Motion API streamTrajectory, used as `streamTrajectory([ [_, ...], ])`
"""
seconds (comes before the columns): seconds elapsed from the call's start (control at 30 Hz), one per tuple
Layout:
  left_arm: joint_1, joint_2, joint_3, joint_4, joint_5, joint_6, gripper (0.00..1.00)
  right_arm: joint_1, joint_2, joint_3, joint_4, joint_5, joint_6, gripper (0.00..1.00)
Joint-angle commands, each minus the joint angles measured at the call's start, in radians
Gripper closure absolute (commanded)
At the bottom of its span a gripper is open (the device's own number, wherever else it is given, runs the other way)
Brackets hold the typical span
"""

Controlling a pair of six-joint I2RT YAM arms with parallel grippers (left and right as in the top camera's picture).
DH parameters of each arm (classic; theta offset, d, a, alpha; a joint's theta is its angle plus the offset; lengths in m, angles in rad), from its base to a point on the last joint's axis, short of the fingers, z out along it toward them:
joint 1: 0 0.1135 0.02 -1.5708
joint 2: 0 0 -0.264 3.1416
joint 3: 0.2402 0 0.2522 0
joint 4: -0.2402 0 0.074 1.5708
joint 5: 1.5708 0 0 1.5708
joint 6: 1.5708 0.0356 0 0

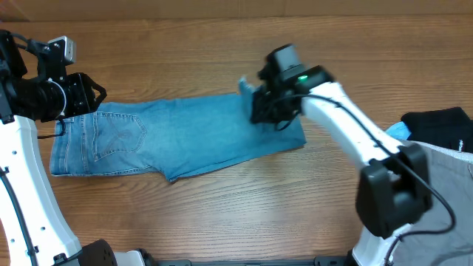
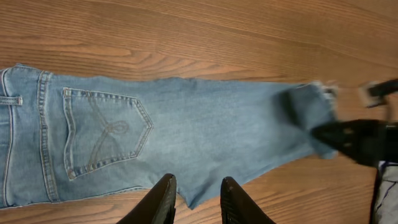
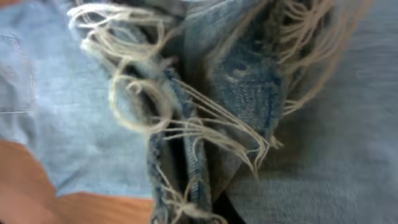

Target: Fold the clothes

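Note:
The light-blue jeans lie flat along the wooden table, waistband to the left and back pocket facing up. My right gripper is shut on the frayed whitish hems, bunched and lifted over the right end of the denim. In the right wrist view the cloth hides most of its fingers. My left gripper hovers at the waistband's far corner. Its dark fingers stand a little apart with nothing between them, above the jeans' far edge. The right gripper also shows as a dark blur in the left wrist view.
A black garment and grey trousers are piled at the table's right edge, with a bit of blue cloth beside them. The right arm's base stands at the front right. Bare wood surrounds the jeans.

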Motion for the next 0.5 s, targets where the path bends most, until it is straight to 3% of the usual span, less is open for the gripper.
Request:
streamTrajectory([
  [0.0, -0.001, -0.007, 0.014, 0.001, 0.003, 0.021, 0.72, 0.050, 0.089, 0.021, 0.051, 0.026, 0.082, 0.96],
  [0.17, -0.001, -0.007, 0.014, 0.001, 0.003, 0.021, 0.71, 0.097, 0.111, 0.021, 0.065, 0.022, 0.099, 0.93],
  [0.23, -0.001, -0.007, 0.014, 0.002, 0.003, 0.021, 0.71, 0.118, 0.111, 0.021, 0.079, 0.020, 0.099, 0.55],
  [0.27, -0.001, -0.007, 0.014, 0.001, 0.003, 0.021, 0.71, 0.126, 0.111, 0.021, 0.080, 0.002, 0.098, 0.45],
  [0.47, -0.001, -0.007, 0.014, 0.001, 0.002, 0.022, 0.69, 0.098, 0.064, 0.021, 0.114, -0.072, 0.087, 0.44],
])
